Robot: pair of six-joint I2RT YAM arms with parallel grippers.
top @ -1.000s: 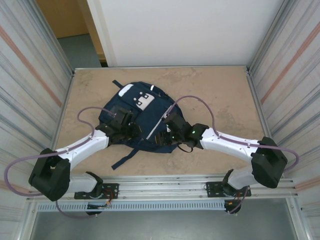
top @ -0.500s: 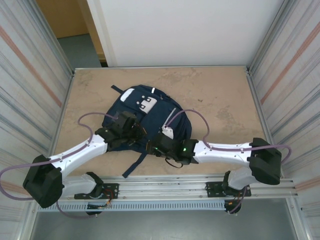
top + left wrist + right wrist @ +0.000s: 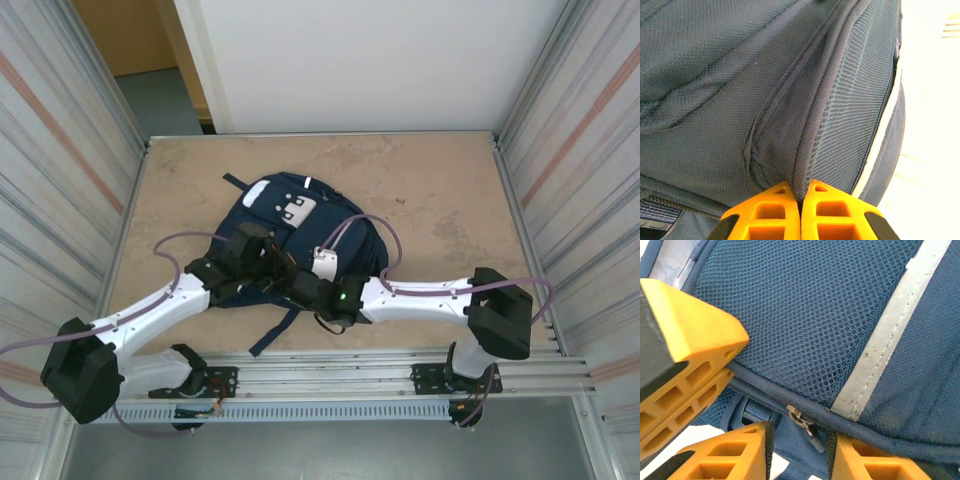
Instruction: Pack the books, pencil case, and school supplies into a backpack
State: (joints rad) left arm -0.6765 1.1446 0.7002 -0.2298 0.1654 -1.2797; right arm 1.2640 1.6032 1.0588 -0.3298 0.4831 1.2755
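Note:
The navy backpack (image 3: 290,215) lies mid-table, its grey front panel (image 3: 295,208) facing up. My left gripper (image 3: 275,272) is at its near edge, shut on a fold of mesh seam (image 3: 807,165). In the left wrist view the orange fingertips (image 3: 780,200) pinch that seam of the backpack (image 3: 715,75). My right gripper (image 3: 305,288) is just beside it, open. In the right wrist view its jaws (image 3: 799,432) straddle a small metal zipper pull (image 3: 802,421) under a pale stripe (image 3: 890,335), without touching it. The left gripper's fingers (image 3: 685,340) show there too. Book, pencil case, pen and bar are hidden.
A dark strap (image 3: 270,335) trails from the backpack toward the near rail (image 3: 330,385). Ribbed metal walls (image 3: 60,180) close both sides. Purple cables (image 3: 365,225) loop over the backpack. Bare tabletop (image 3: 450,200) lies to the right and behind.
The right arm has reached leftward along the backpack's near edge, ending close beside the left gripper. The backpack has bunched and shifted slightly to the right and nearer. The left gripper keeps its hold.

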